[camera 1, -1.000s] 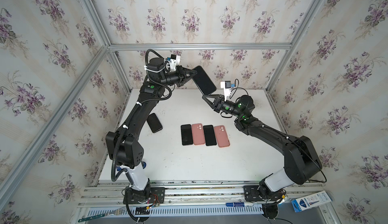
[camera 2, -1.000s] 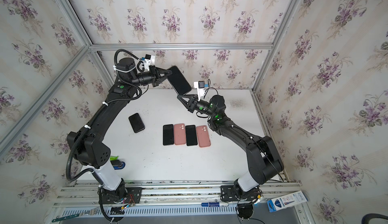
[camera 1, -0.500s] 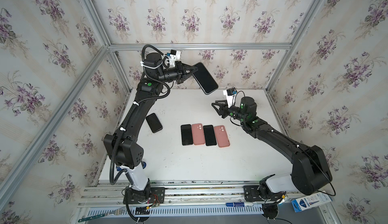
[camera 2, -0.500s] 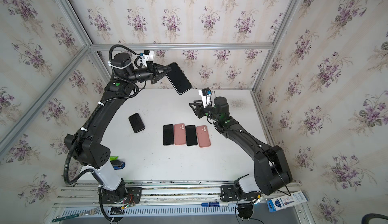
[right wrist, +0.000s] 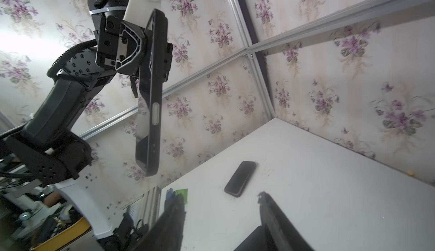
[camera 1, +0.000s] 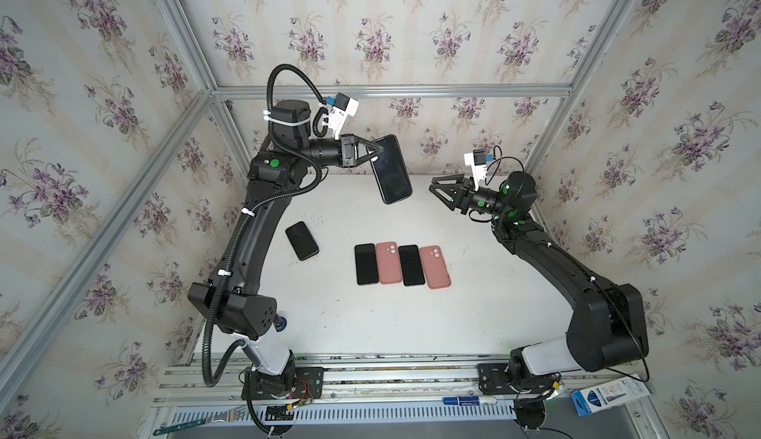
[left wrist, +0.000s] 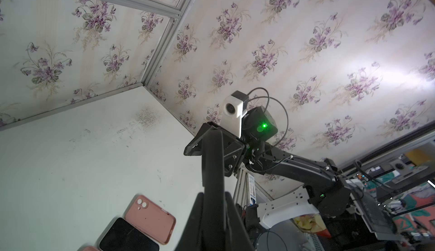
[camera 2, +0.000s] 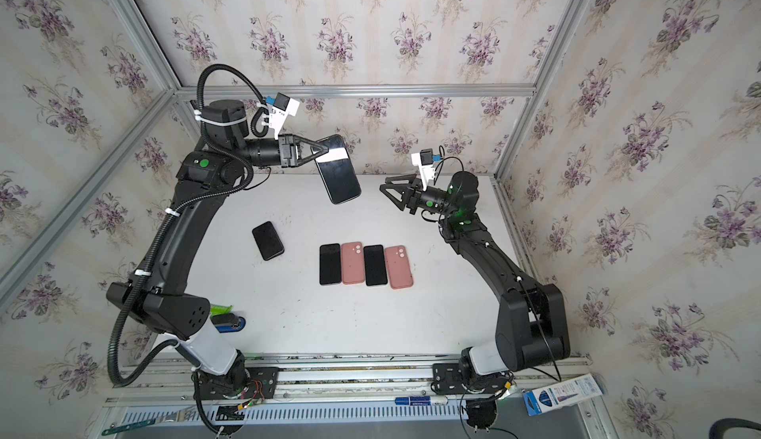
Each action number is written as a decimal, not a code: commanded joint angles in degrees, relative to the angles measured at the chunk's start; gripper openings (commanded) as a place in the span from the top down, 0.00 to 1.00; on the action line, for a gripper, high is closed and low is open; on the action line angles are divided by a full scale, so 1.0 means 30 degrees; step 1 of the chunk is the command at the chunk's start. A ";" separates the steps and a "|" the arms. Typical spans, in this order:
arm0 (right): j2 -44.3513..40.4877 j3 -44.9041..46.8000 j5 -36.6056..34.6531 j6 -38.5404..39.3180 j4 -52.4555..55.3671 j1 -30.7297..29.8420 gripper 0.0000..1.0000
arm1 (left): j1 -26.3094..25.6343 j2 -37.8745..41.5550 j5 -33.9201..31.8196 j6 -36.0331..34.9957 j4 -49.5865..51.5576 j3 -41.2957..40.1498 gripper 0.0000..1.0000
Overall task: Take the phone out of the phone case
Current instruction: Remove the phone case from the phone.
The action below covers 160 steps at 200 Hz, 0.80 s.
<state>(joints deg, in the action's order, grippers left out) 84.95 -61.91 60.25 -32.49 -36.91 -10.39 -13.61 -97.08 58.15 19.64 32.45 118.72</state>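
Floral-papered walls (camera 1: 370,25) with purple sprigs closed in a white table (camera 1: 370,334), seen from above in both top views. At the left, I had the left arm (camera 1: 255,231) reared up high over the table's far side. Beside it on the table lay a lone dark phone (camera 1: 302,240), flat, screen up, turned at a slant and apart from the other items.

Further right, the left gripper (camera 1: 376,151) was clamped tight on the upper end of the cased phone (camera 1: 391,177) — a black handset in a dark case. It was held in the air above the far part of the table, its glossy screen toward the camera head. From the right wrist view I saw it edge-on, a long side button on its rim; whether the case had started to come away I could not tell.

Nearer me, around the table's middle, four items lay flat in a close row: a black phone (camera 1: 366,264), a pink case (camera 1: 388,263) with its back up, a second black phone (camera 1: 412,265) and a second pink case (camera 1: 435,266).

At the right, the right gripper (camera 1: 440,194) pointed toward the cased phone — jaws standing well apart, nothing between them, a clear gap left to the phone.
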 commanded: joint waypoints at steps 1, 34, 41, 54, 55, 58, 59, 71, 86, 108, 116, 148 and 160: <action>0.0490 -0.0868 0.2825 -0.1535 -0.1735 -0.0229 0.51 | -0.0064 0.0476 0.0436 -0.3553 0.0772 -0.0271 1.00; 0.0743 -0.1473 0.3394 -0.1284 -0.1271 -0.0963 0.51 | -0.0152 0.0733 0.0720 -0.4189 0.0796 -0.0521 1.00; 0.0829 -0.1566 0.3511 -0.1191 -0.1103 -0.1208 0.51 | -0.0196 0.0719 0.0762 -0.4283 0.0791 -0.0519 1.00; 0.0950 -0.1741 0.3867 -0.0805 -0.0522 -0.1640 0.51 | -0.0282 0.0719 0.0844 -0.4423 0.0804 -0.0519 1.00; 0.0951 -0.1744 0.3889 -0.0759 -0.0482 -0.1666 0.51 | -0.0290 0.0719 0.0852 -0.4430 0.0795 -0.0519 1.00; 0.0974 -0.1746 0.3908 -0.0656 -0.0326 -0.1744 0.51 | -0.0290 0.0693 0.0882 -0.4429 0.0809 -0.0505 1.00; 0.0977 -0.1746 0.3925 -0.0626 -0.0282 -0.1776 0.51 | -0.0294 0.0691 0.0886 -0.4418 0.0812 -0.0497 1.00; 0.0952 -0.1634 0.3855 -0.0523 -0.0255 -0.1922 0.51 | -0.0355 0.0632 0.0941 -0.4405 0.0792 -0.0432 1.00; 0.0951 -0.1490 0.3823 -0.0546 -0.0311 -0.2010 0.51 | -0.0428 0.0628 0.0979 -0.4411 0.0790 -0.0402 1.00; 0.0952 -0.1335 0.3878 -0.0449 -0.0293 -0.2142 0.51 | -0.0539 0.0631 0.1035 -0.4411 0.0812 -0.0347 1.00; 0.0952 -0.1306 0.3910 -0.0422 -0.0279 -0.2239 0.51 | -0.0585 0.0602 0.1072 -0.4428 0.0788 -0.0373 1.00; 0.1040 -0.1190 0.4001 -0.0270 -0.0239 -0.2523 0.52 | -0.0678 0.0484 0.1256 -0.4321 0.0802 -0.0266 1.00; 0.1040 -0.1133 0.4027 -0.0248 -0.0319 -0.2594 0.54 | -0.0679 0.0455 0.1268 -0.4349 0.0798 -0.0214 1.00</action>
<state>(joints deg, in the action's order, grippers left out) 87.88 -65.47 71.77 -33.98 -36.69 -17.91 -15.53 -95.59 60.18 7.62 36.40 117.36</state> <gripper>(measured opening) 0.473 0.125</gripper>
